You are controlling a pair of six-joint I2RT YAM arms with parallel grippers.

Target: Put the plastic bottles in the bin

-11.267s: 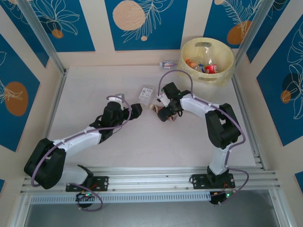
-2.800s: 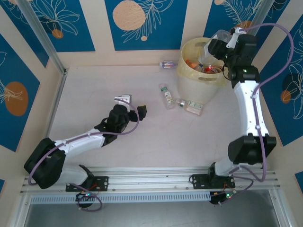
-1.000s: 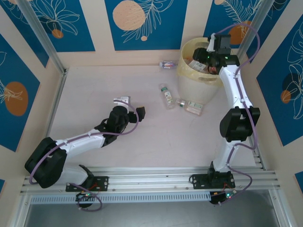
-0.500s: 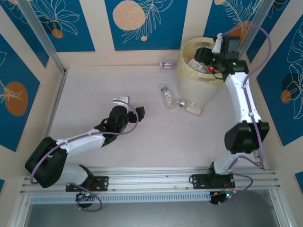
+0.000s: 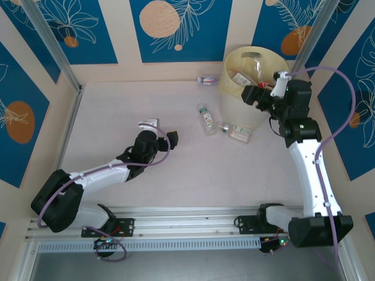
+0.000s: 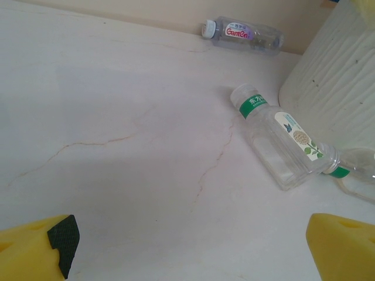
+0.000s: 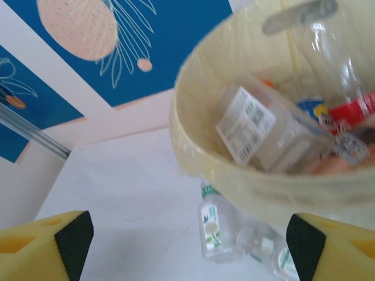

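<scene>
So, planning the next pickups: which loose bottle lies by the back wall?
The red-lettered bottle, lying alone by the wall. The green-banded bottle and its neighbour lie at the bin's foot.

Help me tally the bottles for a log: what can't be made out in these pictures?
Pile in the bin: top external, the rim and the right gripper cover part of it; no count possible.
Same pile, right wrist: blurred and cut off at the right edge.
Bottle against the bin: left wrist, mostly cut off at the right edge.
Bottle by the far wall: top external, label too small to read.
</scene>
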